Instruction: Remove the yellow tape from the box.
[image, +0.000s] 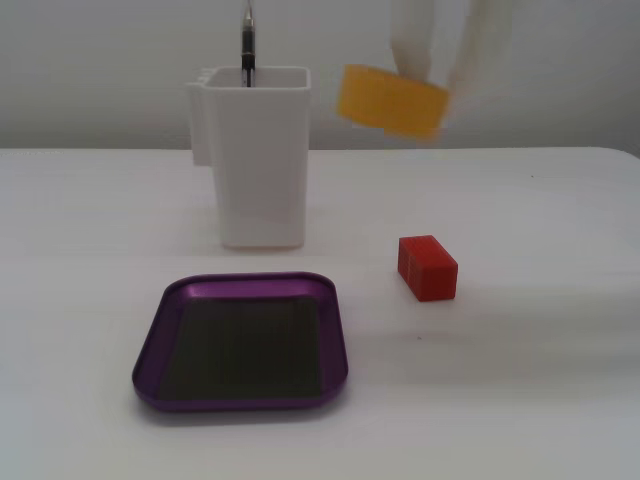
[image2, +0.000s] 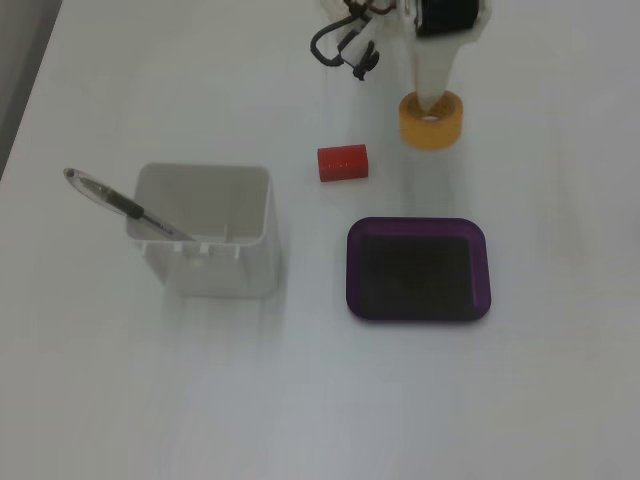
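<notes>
The yellow tape (image: 385, 102) hangs tilted in the air, gripped by my white gripper (image: 432, 85), high above the table, nearer the front than the red block. From above, the tape (image2: 447, 125) sits under the gripper (image2: 432, 108), with one finger (image2: 433, 75) reaching into its hole. The gripper is shut on the roll's wall. The purple box (image: 150, 355) lies empty at the front of the table, away from the tape. In a fixed view the box rim (image2: 418, 225) is below the tape in the picture.
A tall white container (image: 262, 160) with a pen (image2: 125, 205) in it stands behind the box. A small red block (image: 428, 267) lies on the table to the box's right; it also shows from above (image2: 343, 162). Dark cables (image2: 345, 40) hang near the arm.
</notes>
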